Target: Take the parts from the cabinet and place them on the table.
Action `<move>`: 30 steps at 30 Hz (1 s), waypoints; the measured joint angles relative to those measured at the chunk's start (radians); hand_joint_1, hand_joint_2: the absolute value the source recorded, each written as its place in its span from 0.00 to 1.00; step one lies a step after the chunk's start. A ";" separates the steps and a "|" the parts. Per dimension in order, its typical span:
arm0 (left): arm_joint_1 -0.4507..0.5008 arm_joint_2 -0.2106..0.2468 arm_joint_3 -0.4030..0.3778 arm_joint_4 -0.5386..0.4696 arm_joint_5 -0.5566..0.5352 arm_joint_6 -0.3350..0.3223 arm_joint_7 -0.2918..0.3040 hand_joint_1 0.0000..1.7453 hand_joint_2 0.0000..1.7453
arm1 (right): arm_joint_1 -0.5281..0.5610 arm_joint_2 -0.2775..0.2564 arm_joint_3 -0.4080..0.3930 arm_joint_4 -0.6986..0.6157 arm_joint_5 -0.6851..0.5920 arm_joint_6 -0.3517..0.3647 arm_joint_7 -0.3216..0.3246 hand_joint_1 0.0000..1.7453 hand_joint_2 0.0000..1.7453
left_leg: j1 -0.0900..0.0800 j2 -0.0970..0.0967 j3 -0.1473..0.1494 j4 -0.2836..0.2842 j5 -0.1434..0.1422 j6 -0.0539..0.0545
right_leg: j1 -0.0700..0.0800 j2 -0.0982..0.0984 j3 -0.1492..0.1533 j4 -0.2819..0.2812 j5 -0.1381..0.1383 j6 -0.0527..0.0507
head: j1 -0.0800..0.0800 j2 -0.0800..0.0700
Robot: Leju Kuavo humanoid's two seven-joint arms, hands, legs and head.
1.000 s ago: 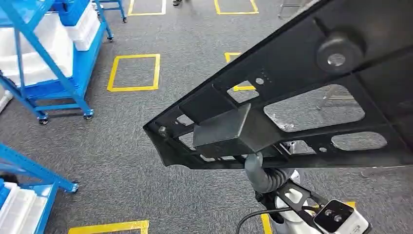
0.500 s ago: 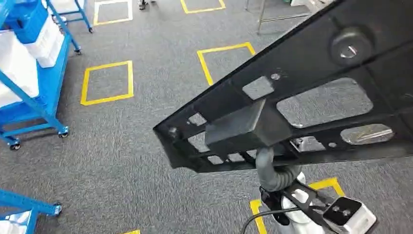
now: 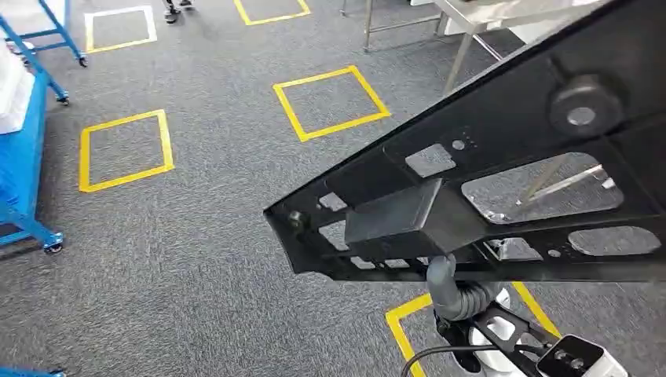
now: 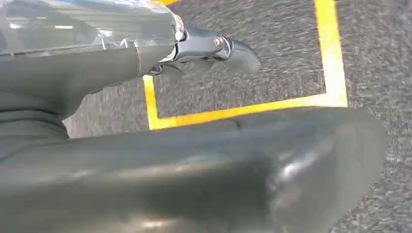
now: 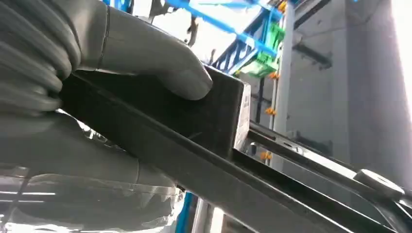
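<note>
Carrying a large black flat metal panel with cut-out windows [image 3: 503, 149], my right robot hand [image 5: 121, 58] grips it: in the right wrist view my grey thumb presses on a black rectangular block [image 5: 214, 111] fixed to the panel, with the panel's edge running beneath it. In the head view the panel stretches from about 7 o'clock of centre up to 2 o'clock, above the grey carpet floor [image 3: 196, 259], and a round black knob [image 3: 583, 108] sits on it near 2 o'clock. No writing or label can be read on it.

My left robot hand [image 4: 214, 46] shows in the left wrist view with a metal fingertip over the carpet and a yellow tape line; whether it holds anything, I cannot tell.

Yellow taped squares [image 3: 330, 102] mark the floor at 11 and 12 o'clock. A blue wheeled rack [image 3: 23, 157] stands at 9 o'clock, and the steel legs of a surface [image 3: 459, 55] at 1 o'clock.
</note>
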 joint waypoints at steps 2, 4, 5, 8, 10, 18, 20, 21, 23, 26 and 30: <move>0.002 0.000 0.000 0.000 0.005 -0.004 -0.006 0.00 0.00 | 0.001 -0.005 0.005 0.000 0.010 -0.019 0.000 1.00 1.00 | -0.002 0.025 -0.002 0.001 -0.001 0.000 | -0.003 -0.008 -0.058 0.122 -0.036 0.003 | 0.000 0.000; -0.001 0.000 0.000 0.000 0.008 -0.006 -0.010 0.00 0.00 | 0.000 -0.012 0.013 0.000 0.011 -0.026 0.000 1.00 1.00 | -0.002 0.046 -0.002 0.002 -0.003 -0.003 | -0.006 -0.014 -0.017 0.049 0.018 0.004 | 0.000 0.000; -0.002 0.000 0.000 0.000 0.008 -0.009 -0.012 0.00 0.00 | -0.001 -0.016 0.018 0.000 0.009 -0.024 0.000 1.00 1.00 | -0.002 0.053 -0.001 0.004 -0.005 -0.005 | -0.006 -0.023 0.029 -0.035 0.057 0.003 | 0.000 0.000; -0.005 0.000 0.000 0.000 0.008 -0.013 -0.019 0.00 0.00 | -0.015 -0.022 0.029 0.002 -0.021 0.037 0.000 1.00 1.00 | -0.010 0.074 0.001 0.016 -0.016 -0.020 | 0.004 -0.076 0.112 -0.194 0.092 -0.012 | 0.000 0.000; -0.006 0.000 0.000 0.000 0.008 -0.016 -0.020 0.00 0.00 | -0.022 -0.024 0.030 0.006 -0.047 0.103 0.000 1.00 1.00 | -0.009 0.088 0.003 0.014 -0.016 -0.031 | 0.009 -0.056 0.107 -0.189 0.091 -0.018 | 0.000 0.000; -0.009 -0.004 0.000 0.000 0.006 -0.026 -0.008 0.00 0.00 | -0.106 -0.022 0.030 0.023 -0.082 0.302 0.000 1.00 1.00 | 0.001 0.009 -0.153 0.339 -0.154 -0.055 | 0.004 0.019 0.107 -0.199 0.103 -0.045 | 0.000 0.000; -0.012 -0.005 0.000 0.000 0.006 -0.026 -0.003 0.00 0.00 | -0.129 -0.018 0.030 0.029 -0.081 0.301 0.000 1.00 1.00 | 0.001 0.002 -0.099 0.212 -0.068 -0.050 | 0.004 0.041 0.110 -0.196 0.103 -0.044 | 0.000 0.000; -0.013 -0.005 0.000 0.000 0.006 -0.026 -0.001 0.00 0.00 | -0.140 -0.016 0.030 0.032 -0.081 0.301 0.000 1.00 1.00 | 0.001 -0.016 -0.053 0.112 -0.019 -0.045 | 0.003 0.051 0.111 -0.193 0.103 -0.042 | 0.000 0.000; -0.015 -0.005 0.000 0.000 0.005 -0.026 0.002 0.00 0.00 | -0.154 -0.014 0.030 0.035 -0.082 0.301 0.000 1.00 1.00 | 0.004 -0.074 -0.015 0.022 -0.012 -0.037 | 0.006 0.067 0.104 -0.187 0.102 -0.032 | 0.000 0.000; -0.019 -0.005 0.000 0.000 0.005 -0.023 0.010 0.00 0.00 | -0.159 -0.014 0.030 0.043 -0.091 0.296 0.000 1.00 1.00 | -0.004 -0.051 -0.016 0.024 -0.006 -0.024 | -0.003 0.093 0.097 -0.197 0.113 -0.011 | 0.000 0.000; -0.019 -0.010 0.000 0.000 0.005 -0.020 0.016 0.00 0.00 | -0.180 -0.015 0.029 0.058 -0.106 0.274 0.000 1.00 1.00 | 0.004 -0.003 -0.012 0.001 0.008 0.000 | 0.000 0.000 0.020 -0.040 0.015 0.004 | 0.000 0.000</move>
